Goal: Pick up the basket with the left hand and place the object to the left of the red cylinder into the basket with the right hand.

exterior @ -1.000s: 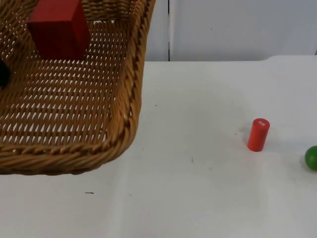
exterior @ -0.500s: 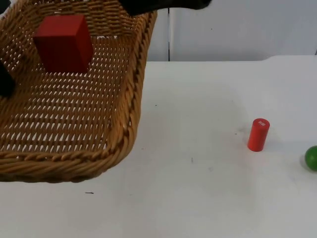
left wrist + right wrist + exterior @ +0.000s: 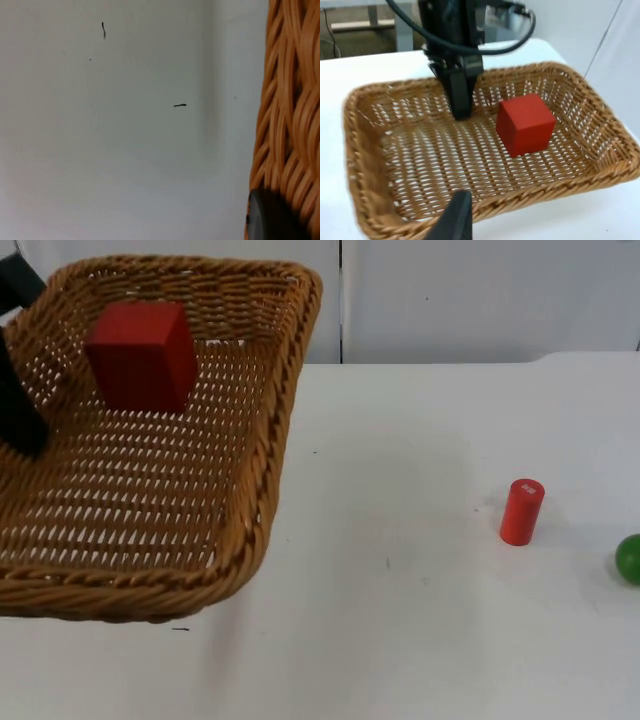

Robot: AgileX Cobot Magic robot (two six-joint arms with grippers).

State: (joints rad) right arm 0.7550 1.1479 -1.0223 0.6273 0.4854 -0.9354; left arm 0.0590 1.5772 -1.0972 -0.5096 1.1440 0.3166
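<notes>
My left gripper (image 3: 20,410) is shut on the left rim of the wicker basket (image 3: 290,390) and holds it above the table's left side. A red cube (image 3: 142,353) rests inside the basket, near its far wall. The red cylinder (image 3: 522,511) stands upright on the table at the right. In the right wrist view the basket (image 3: 357,150) holds the cube (image 3: 525,124), and the left gripper (image 3: 459,100) clamps its far rim. My right gripper (image 3: 480,232) hovers open and holds nothing, one fingertip (image 3: 456,220) showing before the basket's near rim. The left wrist view catches the basket wall (image 3: 290,115).
A green ball (image 3: 630,558) lies at the table's right edge, right of the cylinder. The grey partition wall (image 3: 480,295) closes the table at the back. A small dark mark (image 3: 180,629) sits on the white table (image 3: 400,620) under the basket's front edge.
The basket has sunk away from the top camera, so its whole far rim shows now. The right arm, over the far rim half a second ago, has drawn back out of the top view.
</notes>
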